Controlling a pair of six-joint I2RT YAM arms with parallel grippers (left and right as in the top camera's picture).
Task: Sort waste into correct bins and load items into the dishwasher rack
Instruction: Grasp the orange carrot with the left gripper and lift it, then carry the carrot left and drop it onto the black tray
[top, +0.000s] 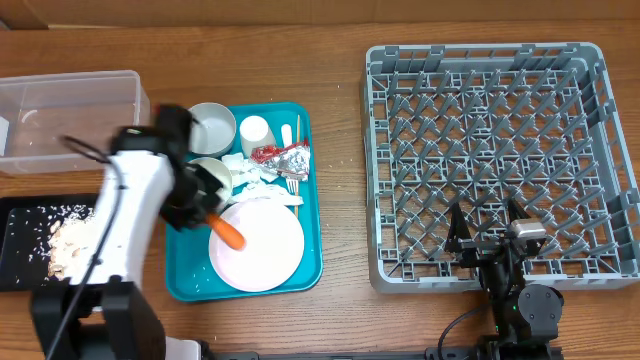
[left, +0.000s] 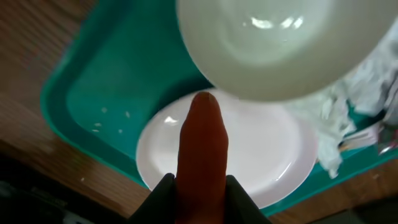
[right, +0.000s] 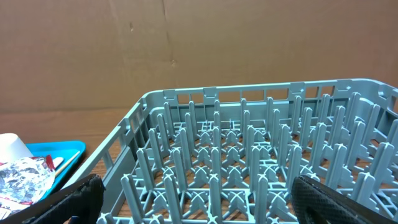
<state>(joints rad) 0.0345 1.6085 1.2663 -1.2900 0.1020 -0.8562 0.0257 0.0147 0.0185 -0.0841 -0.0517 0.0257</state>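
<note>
Left gripper (left: 200, 190): closed tight on the orange carrot (left: 202, 137).
Carrot: over the pink plate (left: 273, 155) on the teal tray (left: 99, 93), next to a white bowl (left: 280, 43).
Right gripper (right: 199, 196): wide open, holding nothing, at the near edge of the grey dishwasher rack (right: 261, 130).
</note>
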